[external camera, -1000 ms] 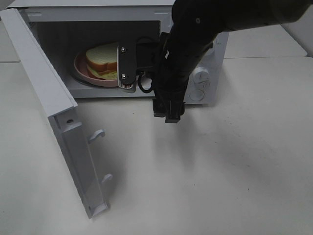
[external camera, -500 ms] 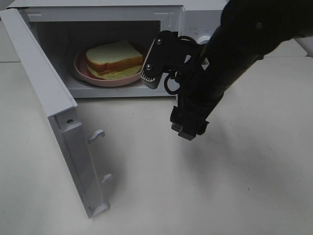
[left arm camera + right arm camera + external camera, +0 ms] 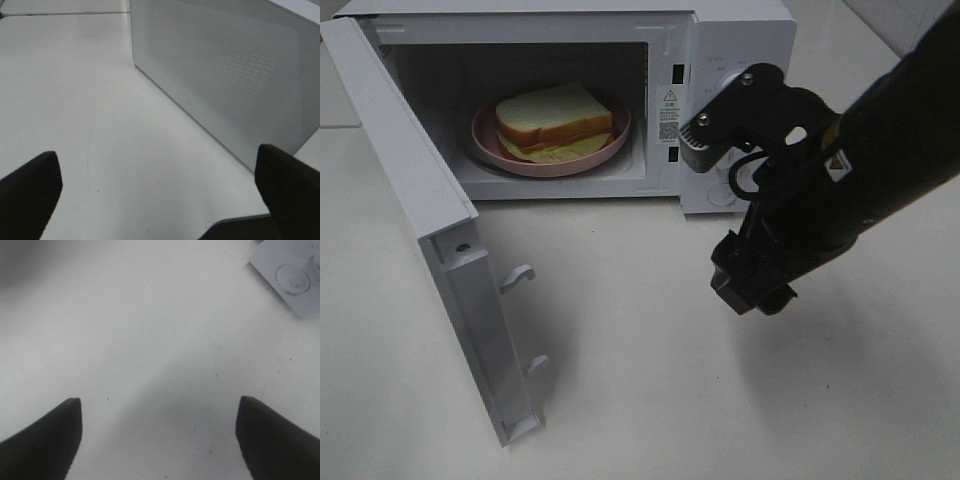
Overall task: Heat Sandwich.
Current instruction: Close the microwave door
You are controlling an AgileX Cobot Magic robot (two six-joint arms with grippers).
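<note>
The sandwich [image 3: 552, 118] lies flat on the pink plate [image 3: 550, 168] inside the microwave [image 3: 740, 30], whose door [image 3: 410, 190] stands wide open. The right claw [image 3: 755, 293] hovers released and empty over the table [image 3: 650, 400], in front of the control panel [image 3: 760, 45]. The sandwich sits beyond it and off to its left, long side across the opening. The left claw [image 3: 157, 152], also spread and empty, faces the door's outer panel just ahead, so the left arm looks better placed to swing it shut
</note>
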